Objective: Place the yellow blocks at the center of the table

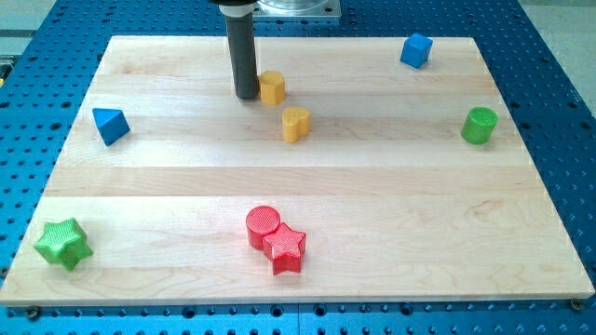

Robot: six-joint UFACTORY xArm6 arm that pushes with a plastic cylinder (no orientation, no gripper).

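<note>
Two yellow blocks lie in the upper middle of the wooden board (372,186). A yellow hexagonal block (272,87) sits near the view's top. A yellow heart-shaped block (295,123) lies just below and to the right of it. My tip (247,95) is at the end of the dark rod, right against the left side of the yellow hexagonal block, touching or nearly touching it.
A blue triangular block (110,125) lies at the left. A blue cube (416,50) is at top right, a green cylinder (479,125) at the right edge. A red cylinder (263,224) touches a red star (285,247) at bottom middle. A green star (63,243) is at bottom left.
</note>
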